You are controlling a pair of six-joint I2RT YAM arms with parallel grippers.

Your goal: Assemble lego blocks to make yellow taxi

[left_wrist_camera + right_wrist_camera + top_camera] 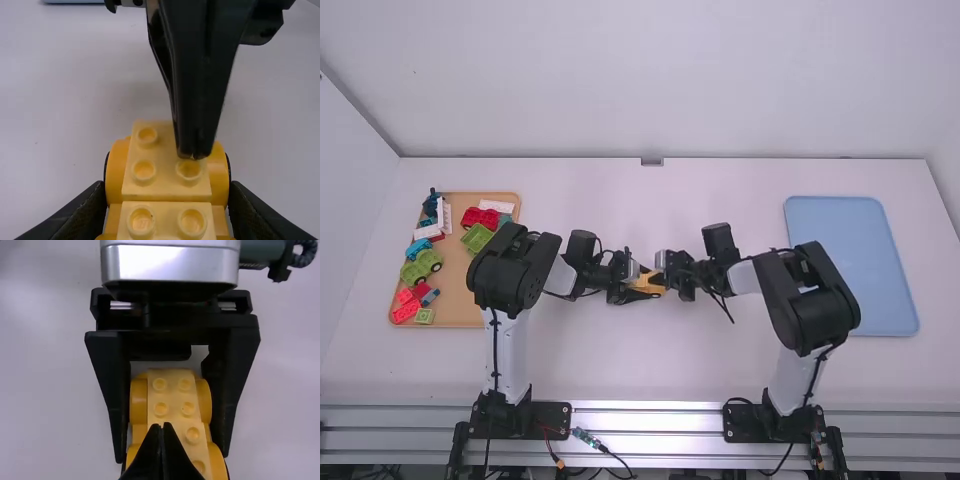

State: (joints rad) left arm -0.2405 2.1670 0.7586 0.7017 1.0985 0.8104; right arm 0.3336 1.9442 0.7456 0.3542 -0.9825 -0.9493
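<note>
"Yellow taxi (167, 177), in which place exactly, and in whose grip?"

"Near the middle of the white table (650, 370), between both arms. Clamped by the sides in the left gripper (167, 189), one finger at each flank. Right gripper (163, 426) with tips together, at the studs (160, 409) of the upper face, maybe for pressing."

"And the danger from here, please?"

"Most likely, a push too near one edge. Possible result: a tilt of the body inside the left grip, because of rounded yellow sides. Also possible: a slip of the narrow tips off a round stud, with a knock against the left fingers. With too weak a push, perhaps a piece half seated at the seam (167, 202), then loose at release."

"So, better to press straight down, more centrally?"

"Yes, in small steps, with a look at the seam after each."

"And the parts difficult to see?"

"Underside mostly covered, with just dark edges beside the yellow, probably of wheels. Near end cut off by the bottom of the left wrist view. Full contact at the seam: impossible to confirm. Resting on the table or slightly above: also impossible to tell. One side of the brown tray (465, 285), partly behind the left arm (515, 265)."
</note>
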